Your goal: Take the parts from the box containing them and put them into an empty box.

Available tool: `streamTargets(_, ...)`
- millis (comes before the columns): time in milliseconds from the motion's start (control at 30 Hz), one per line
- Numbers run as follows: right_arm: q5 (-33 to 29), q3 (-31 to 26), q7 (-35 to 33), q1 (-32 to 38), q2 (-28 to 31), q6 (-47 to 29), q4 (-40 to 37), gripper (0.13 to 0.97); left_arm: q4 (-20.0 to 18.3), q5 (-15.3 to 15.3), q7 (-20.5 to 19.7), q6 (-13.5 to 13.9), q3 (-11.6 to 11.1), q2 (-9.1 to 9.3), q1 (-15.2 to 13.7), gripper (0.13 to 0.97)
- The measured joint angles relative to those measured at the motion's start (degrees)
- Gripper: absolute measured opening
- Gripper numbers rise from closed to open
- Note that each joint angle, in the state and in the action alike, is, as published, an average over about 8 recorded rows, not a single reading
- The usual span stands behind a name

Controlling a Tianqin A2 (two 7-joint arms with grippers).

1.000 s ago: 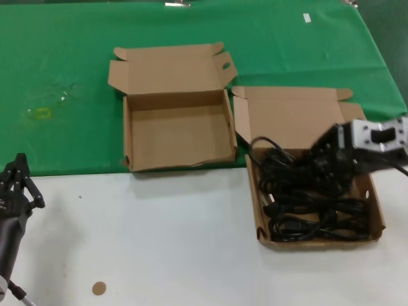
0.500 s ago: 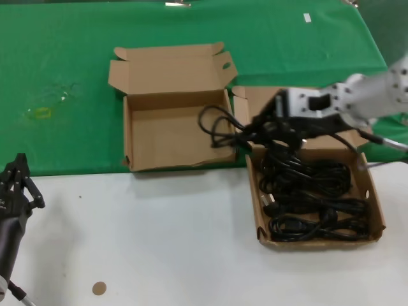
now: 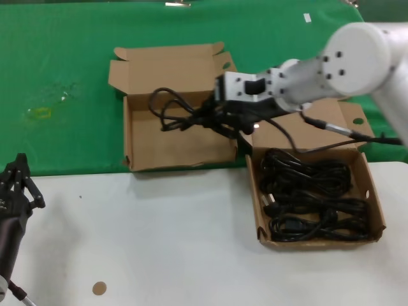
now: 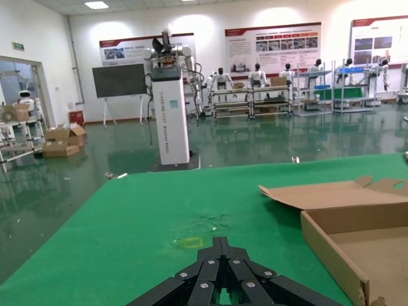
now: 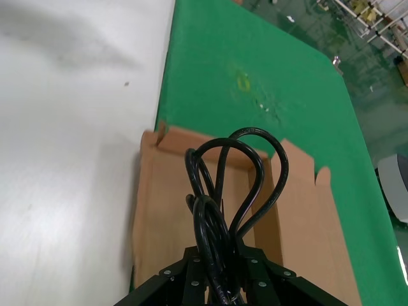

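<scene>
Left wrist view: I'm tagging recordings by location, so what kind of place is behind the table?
Probably a robotics showroom or demo hall: humanoid robots on stands, wall display boards, and racks of equipment on a glossy floor beyond the green table.

The right pincer [image 3: 213,116] holds a looped cord bundle [image 3: 182,111], apparently clear of the floor of the empty box [image 3: 137,137].
</scene>
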Motion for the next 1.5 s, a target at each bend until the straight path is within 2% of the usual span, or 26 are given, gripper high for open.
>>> streamTargets(533,-2.0,-1.7,-2.7,4.0,-10.0,6.1,-13.5,0.215,0.0,0.0,0.0,0.0,0.0,0.0,0.0,0.144)
streamTargets(1167,-2.4,-1.8,-4.9,5.6,-11.9,9.5,-19.5,0.235,0.0,0.0,0.0,0.0,0.0,0.0,0.0,0.144)
streamTargets(1433,-2.1,-1.7,-5.8,6.2,-12.5,10.2,-20.7,0.326,0.0,0.0,0.0,0.0,0.0,0.0,0.0,0.144)
streamTargets(1500,-2.0,-1.7,-6.0,6.4,-12.6,10.3,-20.9,0.326,0.0,0.0,0.0,0.0,0.0,0.0,0.0,0.144)
